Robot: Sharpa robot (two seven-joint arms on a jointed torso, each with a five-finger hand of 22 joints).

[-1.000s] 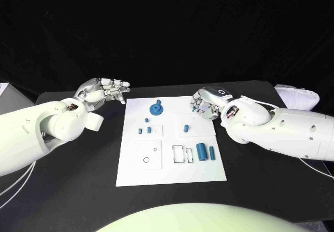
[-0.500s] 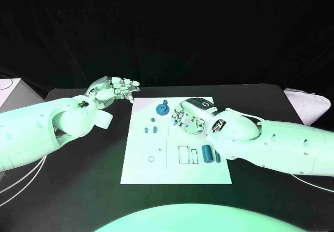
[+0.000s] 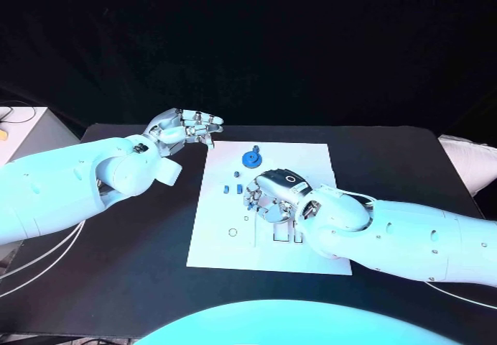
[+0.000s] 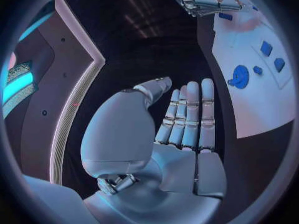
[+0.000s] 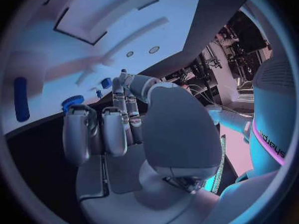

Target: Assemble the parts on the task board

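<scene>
Since a second ago the right hand (image 3: 271, 197) has slid from the board's far right edge to its middle, fingers curled down, carrying a small blue part; left hand (image 3: 187, 129) hovers open beside the white board (image 3: 311, 162) on the desk; blue gear (image 3: 253, 157) stands at its far end.

Your head camera looks steeply down on the table from above and behind both arms. Each wrist camera sits close behind its own palm, facing out along the fingers. Past the left hand (image 4: 181, 129) you see the white board (image 4: 261, 84); past the right hand (image 5: 124, 134), that same board (image 5: 56, 79).
</scene>
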